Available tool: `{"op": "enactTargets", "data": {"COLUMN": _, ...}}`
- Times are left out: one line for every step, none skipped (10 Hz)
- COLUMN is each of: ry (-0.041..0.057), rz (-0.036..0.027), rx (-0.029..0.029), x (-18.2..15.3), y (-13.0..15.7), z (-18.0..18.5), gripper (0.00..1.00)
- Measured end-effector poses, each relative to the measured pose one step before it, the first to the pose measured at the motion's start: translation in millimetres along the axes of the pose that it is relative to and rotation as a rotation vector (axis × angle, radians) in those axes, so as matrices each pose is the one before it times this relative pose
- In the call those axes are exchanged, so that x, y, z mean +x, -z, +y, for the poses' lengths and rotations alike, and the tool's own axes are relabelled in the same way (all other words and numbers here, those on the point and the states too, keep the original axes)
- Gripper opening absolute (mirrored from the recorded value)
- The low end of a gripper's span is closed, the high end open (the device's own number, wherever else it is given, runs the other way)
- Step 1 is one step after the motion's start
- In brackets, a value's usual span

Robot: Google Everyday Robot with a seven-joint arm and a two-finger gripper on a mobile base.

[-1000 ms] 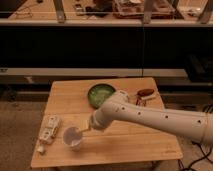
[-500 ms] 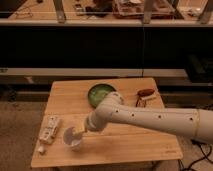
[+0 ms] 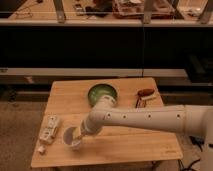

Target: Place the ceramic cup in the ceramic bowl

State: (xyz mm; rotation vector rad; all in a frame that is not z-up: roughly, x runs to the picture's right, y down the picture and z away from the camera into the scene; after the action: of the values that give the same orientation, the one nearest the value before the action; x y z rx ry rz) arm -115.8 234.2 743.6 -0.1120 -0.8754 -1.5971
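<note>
The ceramic cup (image 3: 70,137) is small, white and round and stands on the wooden table (image 3: 125,142) near its front left. The ceramic bowl (image 3: 101,93) is green with a dark rim and sits at the back middle of the table, partly behind my arm. My white arm reaches from the right across the table. My gripper (image 3: 79,136) is at the cup's right rim, reaching down into or against it.
A long white object (image 3: 50,129) lies at the table's left edge, with a small white bit (image 3: 40,149) in front of it. A dark reddish object (image 3: 145,93) lies at the back right. A dark shelf unit stands behind the table.
My arm has swung left and down, and the gripper has moved from above the cup's right side to the cup's rim. The cup and bowl have not moved.
</note>
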Motion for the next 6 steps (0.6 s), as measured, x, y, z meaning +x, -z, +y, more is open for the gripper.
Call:
{"op": "enactTargets", "data": {"ry": 0.00415, "rz": -0.01160, "rx": -0.00788, "x": -3.78, "y": -3.98, "z": -3.31, "gripper": 0.37}}
{"op": "enactTargets", "data": {"ry": 0.01061, "rz": -0.00866, "rx": -0.01246, "x": -5.06, "y": -2.98, "z": -2.01, "gripper": 0.26}}
{"op": "enactTargets", "data": {"ry": 0.00425, "rz": -0.00936, "rx": 0.00884, "x": -6.82, "y": 2.26, "z": -7.52, "gripper": 0.14}}
{"op": "enactTargets", "data": {"ry": -0.00003, "rz": -0.00343, "rx": 0.01609, "x": -4.38, "y": 5.06, "z": -5.70, "gripper": 0.06}}
{"op": "enactTargets", "data": {"ry": -0.00454, "rz": 0.00434, "rx": 0.02792, "x": -3.68, "y": 10.81, "z": -5.07, "gripper": 0.01}}
{"op": "enactTargets", "data": {"ry": -0.01268, "rz": 0.02168, "rx": 0.04694, "x": -1.58, "y": 21.47, "z": -3.66, "gripper": 0.00}}
